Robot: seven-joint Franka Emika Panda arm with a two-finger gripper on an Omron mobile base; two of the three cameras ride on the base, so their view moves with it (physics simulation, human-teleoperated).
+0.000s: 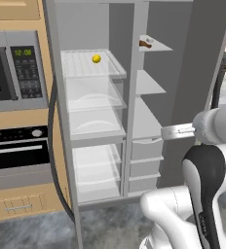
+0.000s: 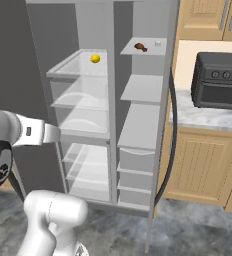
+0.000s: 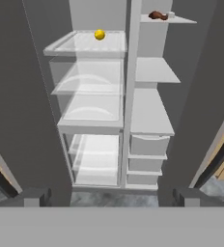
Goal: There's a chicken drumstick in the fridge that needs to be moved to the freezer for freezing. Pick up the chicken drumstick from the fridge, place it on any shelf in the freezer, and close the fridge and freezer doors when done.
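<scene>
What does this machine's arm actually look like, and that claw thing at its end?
The glossy white tubular arm has rounded segments joined by dark black joints, one bearing a small round emblem in the right base view. A flat light-grey wrist piece juts from it. The claw ends in two small dark grey blocky fingertips.

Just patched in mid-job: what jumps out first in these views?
The tall grey fridge stands wide open, its two columns of pale shelves nearly bare. A yellow ball sits on the top shelf of the left column, and the brown chicken drumstick lies on the top shelf of the right column beside a small white thing. The gripper is open, facing the shelves from a distance.
</scene>
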